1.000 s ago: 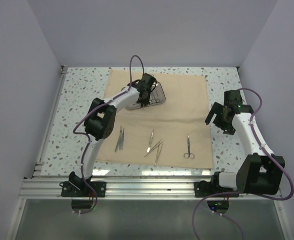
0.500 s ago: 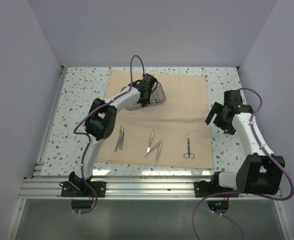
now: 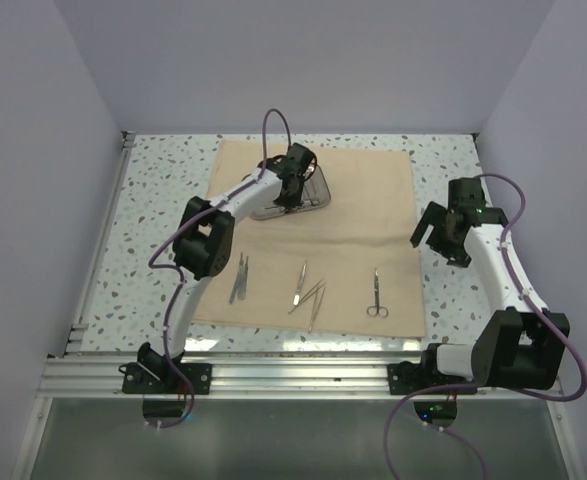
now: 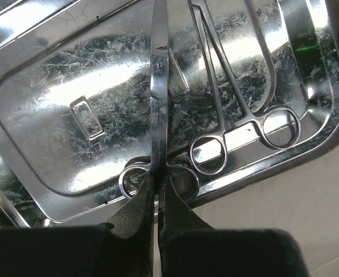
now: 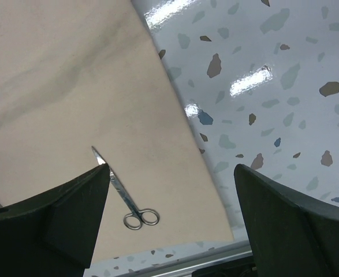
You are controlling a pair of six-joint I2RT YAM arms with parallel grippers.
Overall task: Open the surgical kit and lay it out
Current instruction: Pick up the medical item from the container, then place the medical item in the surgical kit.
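Table (image 3: 153,200): speckled top, pale walls; cloth (image 3: 363,200) lies spread flat on it.
Tray (image 4: 53,104): on the cloth, near its far-left corner; I see forceps (image 4: 237,122) in it.
Left gripper (image 4: 156,190): pressed together, pinching the tray scissors (image 4: 159,86) just above the rings.
Right gripper (image 5: 172,167): spread wide, holding nothing, above the cloth's right edge.
Laid out: tweezers (image 3: 240,277), more thin tools (image 3: 308,290) and small scissors (image 5: 123,193) along the cloth's near edge.

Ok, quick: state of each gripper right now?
Left gripper: shut on the scissors in the tray.
Right gripper: open, holding nothing.
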